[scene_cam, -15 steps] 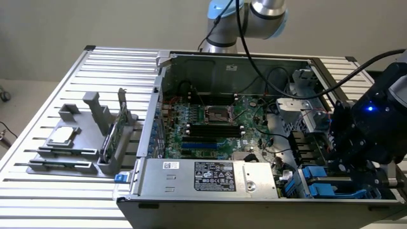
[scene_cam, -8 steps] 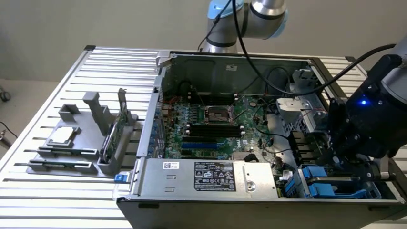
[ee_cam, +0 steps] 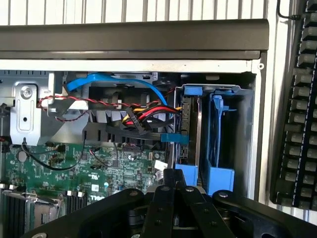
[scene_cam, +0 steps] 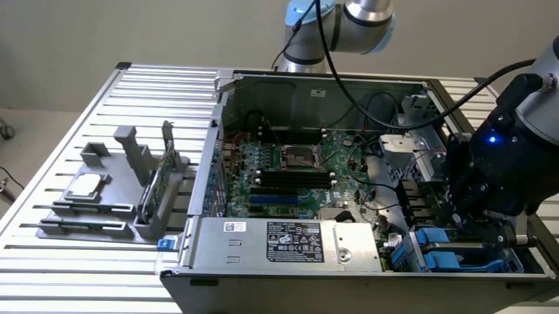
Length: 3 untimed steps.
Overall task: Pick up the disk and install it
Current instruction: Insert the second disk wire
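Wrist view: the gripper point(ee_cam: 173, 188) has its fingers closed together just short of the drive bay point(ee_cam: 210, 91), where the disk point(ee_cam: 190, 129) stands on edge between blue rails. The fingers pinch nothing. Red and yellow cables point(ee_cam: 143, 116) run right beside the bay; a sideways drift could snag them or skew the disk in its slot. Beyond the case point(scene_cam: 288, 258), the arm leaves the bay visible in the exterior view.
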### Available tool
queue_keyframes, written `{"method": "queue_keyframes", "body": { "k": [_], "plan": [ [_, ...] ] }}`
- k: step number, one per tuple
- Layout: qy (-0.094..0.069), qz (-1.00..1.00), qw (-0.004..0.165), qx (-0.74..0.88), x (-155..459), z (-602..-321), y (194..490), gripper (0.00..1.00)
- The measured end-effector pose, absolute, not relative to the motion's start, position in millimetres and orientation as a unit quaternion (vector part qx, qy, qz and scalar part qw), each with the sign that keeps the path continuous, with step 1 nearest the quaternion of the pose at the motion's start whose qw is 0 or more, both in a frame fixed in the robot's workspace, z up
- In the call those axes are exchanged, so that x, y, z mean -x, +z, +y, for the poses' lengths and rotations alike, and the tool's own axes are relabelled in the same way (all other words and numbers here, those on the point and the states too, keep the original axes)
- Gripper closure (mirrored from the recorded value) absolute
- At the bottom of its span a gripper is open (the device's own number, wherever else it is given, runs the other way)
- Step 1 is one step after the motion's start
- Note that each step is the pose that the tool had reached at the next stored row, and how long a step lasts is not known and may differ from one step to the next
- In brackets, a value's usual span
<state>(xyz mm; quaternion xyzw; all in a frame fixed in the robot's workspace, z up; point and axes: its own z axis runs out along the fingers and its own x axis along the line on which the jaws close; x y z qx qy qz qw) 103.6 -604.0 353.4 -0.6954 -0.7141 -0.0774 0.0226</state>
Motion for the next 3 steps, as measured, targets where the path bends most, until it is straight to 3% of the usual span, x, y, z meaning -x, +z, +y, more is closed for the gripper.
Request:
{"method": "queue_keyframes", "body": {
  "k": [3],
  "plan": [
    [-0.077, -0.714, 0.023, 0.695, -103.6, -604.0, 353.3, 0.89]
  ]
}}
